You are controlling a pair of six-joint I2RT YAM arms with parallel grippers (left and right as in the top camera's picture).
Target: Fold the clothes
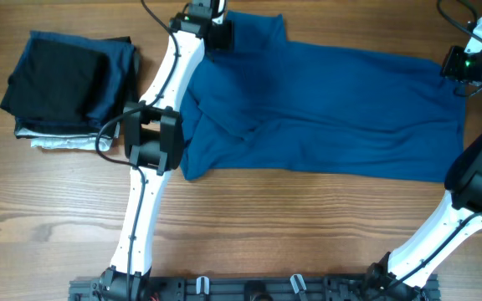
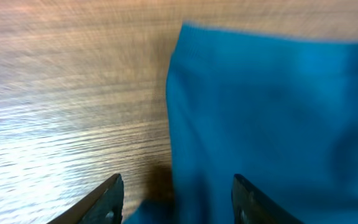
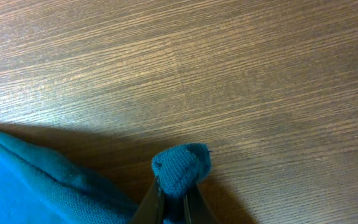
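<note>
Pinched tight between the fingers of the right gripper (image 3: 174,200), we saw a small nub of the medium-blue short-sleeved T-shirt of soft plain fabric (image 3: 180,163), with the brown wood-grain table (image 3: 229,74) showing beyond it. From overhead the shirt lay spread across the far middle and right of the table, creased, with a flap folded over near its left end, and the right gripper held it at its far right corner. The left gripper (image 2: 178,194) stood at the shirt's far left edge with its fingers apart, blue cloth and bare wood both showing between them, though that view was blurred. Well apart on the left sat a stack of folded black and dark navy garments (image 1: 65,79) on a folded white-grey garment (image 1: 57,142).
</note>
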